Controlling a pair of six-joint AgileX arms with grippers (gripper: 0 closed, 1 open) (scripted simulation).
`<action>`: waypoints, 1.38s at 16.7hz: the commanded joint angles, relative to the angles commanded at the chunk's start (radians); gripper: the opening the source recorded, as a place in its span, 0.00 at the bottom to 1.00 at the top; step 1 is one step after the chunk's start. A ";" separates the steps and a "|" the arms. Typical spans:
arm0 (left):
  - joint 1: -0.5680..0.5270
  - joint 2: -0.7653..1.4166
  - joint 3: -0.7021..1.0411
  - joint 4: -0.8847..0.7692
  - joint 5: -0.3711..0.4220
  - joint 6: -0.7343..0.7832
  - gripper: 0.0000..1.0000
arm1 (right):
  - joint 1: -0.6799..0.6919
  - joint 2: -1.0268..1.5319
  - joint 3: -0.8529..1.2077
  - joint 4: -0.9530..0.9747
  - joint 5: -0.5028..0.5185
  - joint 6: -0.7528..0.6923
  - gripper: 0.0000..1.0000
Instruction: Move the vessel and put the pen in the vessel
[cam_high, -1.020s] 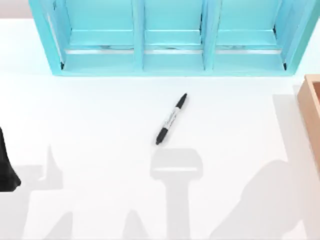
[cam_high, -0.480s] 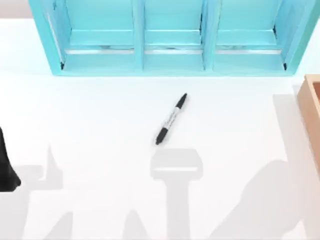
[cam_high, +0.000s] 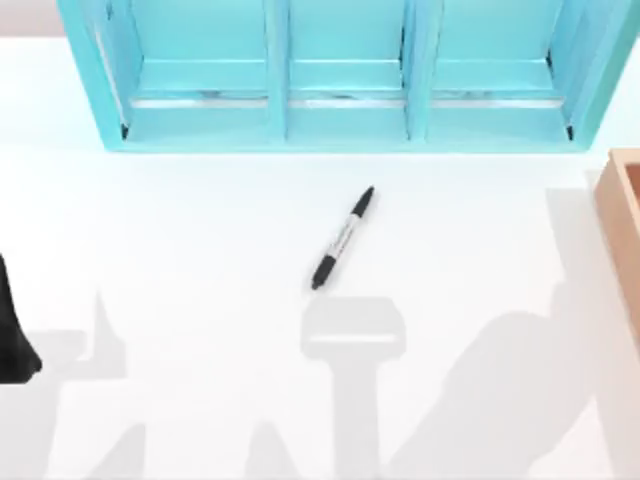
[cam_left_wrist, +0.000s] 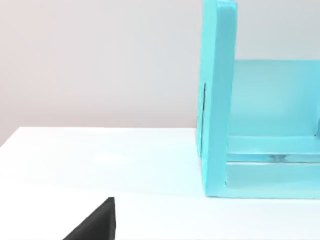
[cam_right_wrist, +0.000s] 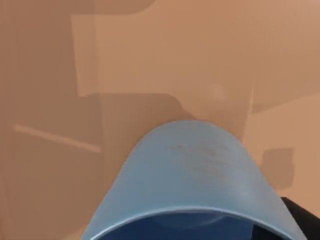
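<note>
The pen (cam_high: 342, 238), a slim black marker with a pale label, lies slanted on the white table near the middle, in front of the shelf unit. In the right wrist view the vessel (cam_right_wrist: 192, 175), a translucent blue cup, sits very close to the camera with its rim nearest, against tan wood. A dark part of my right gripper (cam_right_wrist: 301, 218) shows right beside the cup's rim. My left gripper (cam_high: 12, 340) is parked at the table's left edge, far from the pen.
A big turquoise shelf unit (cam_high: 340, 110) runs along the back of the table; its end wall (cam_left_wrist: 217, 100) shows in the left wrist view. A tan wooden box (cam_high: 622, 215) stands at the right edge. Arm shadows fall across the front of the table.
The arm shadow at the front right of the table has spread to the left. The pen and the left arm have not moved.
</note>
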 joint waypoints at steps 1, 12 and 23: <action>0.000 0.000 0.000 0.000 0.000 0.000 1.00 | 0.029 -0.008 0.028 -0.037 0.000 0.028 0.00; 0.000 0.000 0.000 0.000 0.000 0.000 1.00 | 0.393 -0.145 0.348 -0.491 0.000 0.392 0.00; 0.000 0.000 0.000 0.000 0.000 0.000 1.00 | 0.525 -0.022 0.340 -0.349 -0.022 0.556 0.00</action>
